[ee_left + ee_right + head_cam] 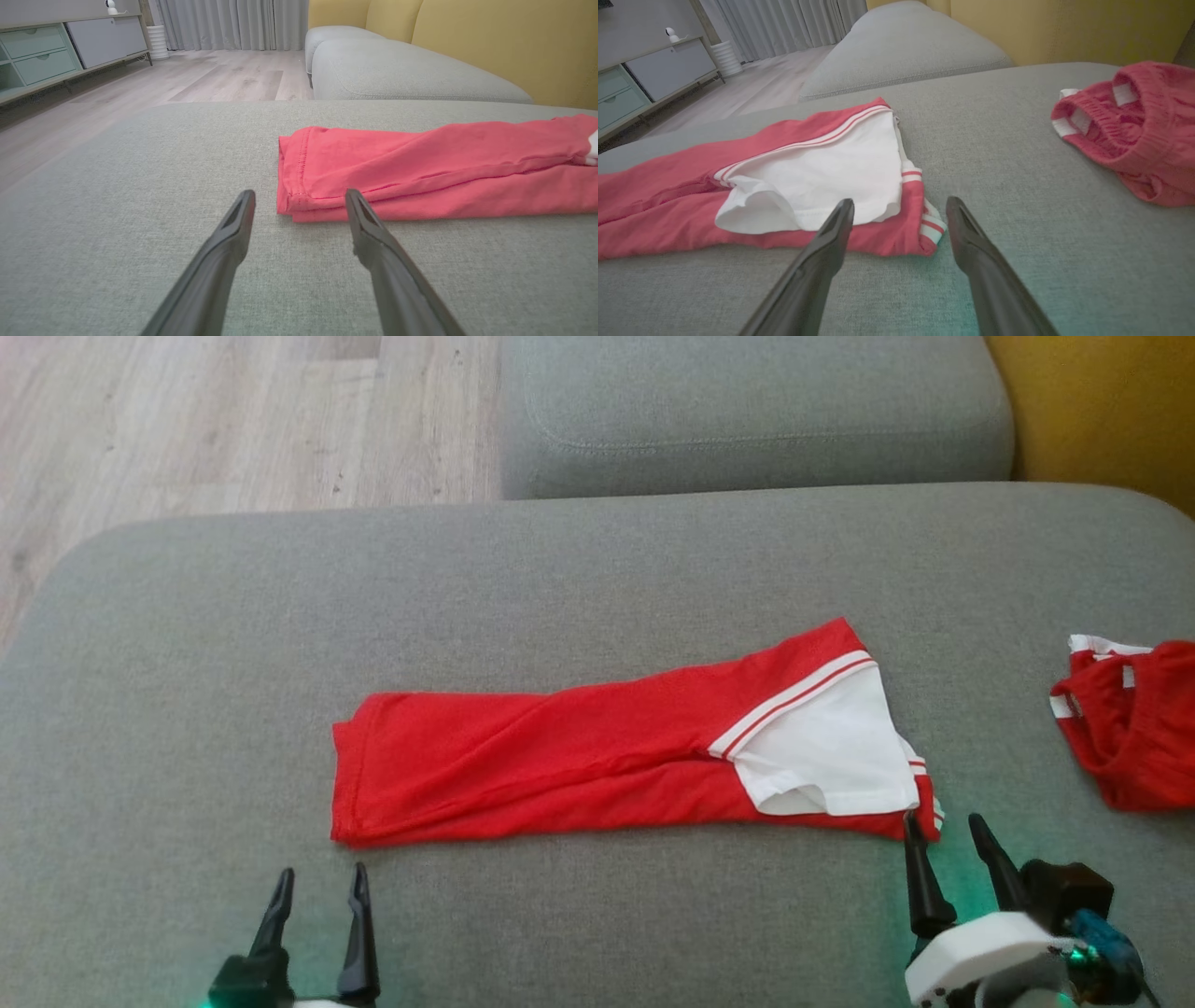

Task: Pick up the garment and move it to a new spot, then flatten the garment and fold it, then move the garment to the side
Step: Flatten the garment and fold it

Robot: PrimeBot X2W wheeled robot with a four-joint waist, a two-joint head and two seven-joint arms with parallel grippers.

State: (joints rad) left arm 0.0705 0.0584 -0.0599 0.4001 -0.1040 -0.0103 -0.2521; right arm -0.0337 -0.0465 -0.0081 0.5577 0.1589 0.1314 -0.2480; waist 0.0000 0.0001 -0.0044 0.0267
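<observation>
light: bright, soft, even | shadows: faint | wrist-view edges: stretched, slightly blurred

Home living room: grey sofa cushions (597, 569), yellow backrest (490, 42), wood-plank floor (187, 429), long grey curtains (224, 23), low sideboard (70, 46) with pale green drawers.

Big grey fabric seat cushion (187, 709) up front, second grey cushion (747, 420) butted right behind it, mustard-yellow backrest (1102, 401) at the far right. Crumpled red-and-white clothing bundle (1130, 728) near the front cushion's right edge. Pale wood-plank floor (187, 420) off left. Further back: mint-drawered sideboard (56, 51), little white camera (110, 6) on top, white ribbed cylinder (159, 42) beside it, grey curtains (224, 23).
</observation>
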